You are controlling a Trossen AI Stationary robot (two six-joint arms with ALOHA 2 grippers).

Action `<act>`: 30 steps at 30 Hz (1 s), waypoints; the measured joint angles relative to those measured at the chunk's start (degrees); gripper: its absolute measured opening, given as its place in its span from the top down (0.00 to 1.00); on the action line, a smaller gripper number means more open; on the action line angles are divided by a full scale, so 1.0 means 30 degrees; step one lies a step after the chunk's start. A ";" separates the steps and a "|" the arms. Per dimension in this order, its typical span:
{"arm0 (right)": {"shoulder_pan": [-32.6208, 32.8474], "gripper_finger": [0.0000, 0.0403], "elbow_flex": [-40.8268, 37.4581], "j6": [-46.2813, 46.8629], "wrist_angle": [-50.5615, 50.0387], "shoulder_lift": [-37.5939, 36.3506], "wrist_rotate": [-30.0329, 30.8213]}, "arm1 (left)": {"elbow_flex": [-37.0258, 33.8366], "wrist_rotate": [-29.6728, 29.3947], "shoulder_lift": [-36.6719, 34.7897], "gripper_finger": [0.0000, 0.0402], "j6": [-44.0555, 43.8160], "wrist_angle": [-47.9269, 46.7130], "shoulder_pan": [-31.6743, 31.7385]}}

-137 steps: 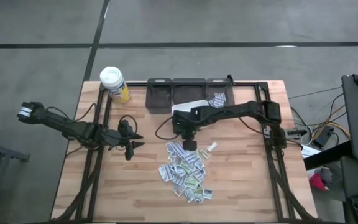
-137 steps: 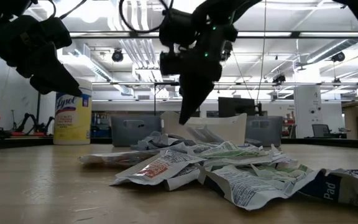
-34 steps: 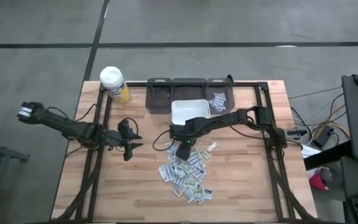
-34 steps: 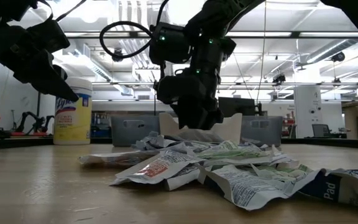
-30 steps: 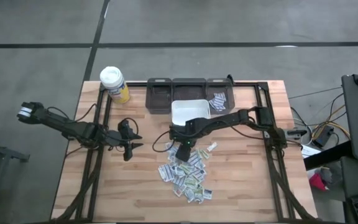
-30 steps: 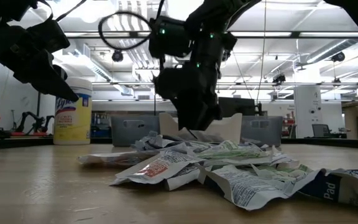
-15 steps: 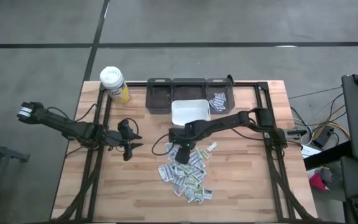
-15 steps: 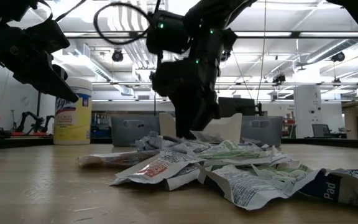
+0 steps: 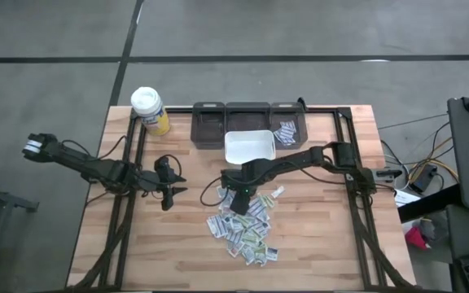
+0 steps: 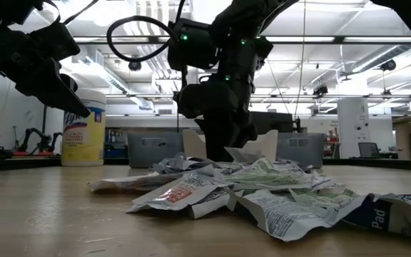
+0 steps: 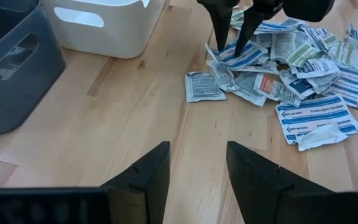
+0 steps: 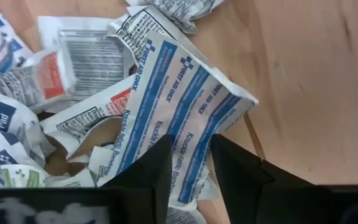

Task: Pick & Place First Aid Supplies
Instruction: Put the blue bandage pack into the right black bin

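The first aid supplies (image 9: 243, 224) are a heap of small flat paper packets on the wooden table, near the middle. My right gripper (image 12: 191, 165) points down at the heap's far end. Its fingers stand a little apart on a white packet with blue stripes (image 12: 185, 93), which also shows in the left wrist view (image 11: 244, 55). My left gripper (image 9: 172, 189) hangs open above bare wood, left of the heap, with nothing between its fingers (image 11: 197, 168). My right gripper comes from above, pointing down, and its two fingertips (image 12: 160, 168) are set on the blue-striped packet near one end (image 12: 188, 140). The packet's middle runs through the gap between them. The packet lies on the heap, one corner (image 12: 250, 99) raised off the wood.
A white bin (image 9: 248, 134) stands just beyond the heap. Behind it is a row of dark bins (image 9: 210, 126), and the rightmost (image 9: 285, 130) holds a few packets. A yellow bottle with a white lid (image 9: 149, 110) stands at the far left corner. Bare wood lies left of the heap.
My right gripper has come down onto the far end of the heap, drifting slightly toward the table's near edge.
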 joint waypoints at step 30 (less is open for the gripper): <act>0.0037 0.93 -0.0107 -0.1841 -0.1551 -0.2475 -0.2337 | 0.0000 -0.0007 0.0000 0.60 -0.0007 -0.0007 0.0004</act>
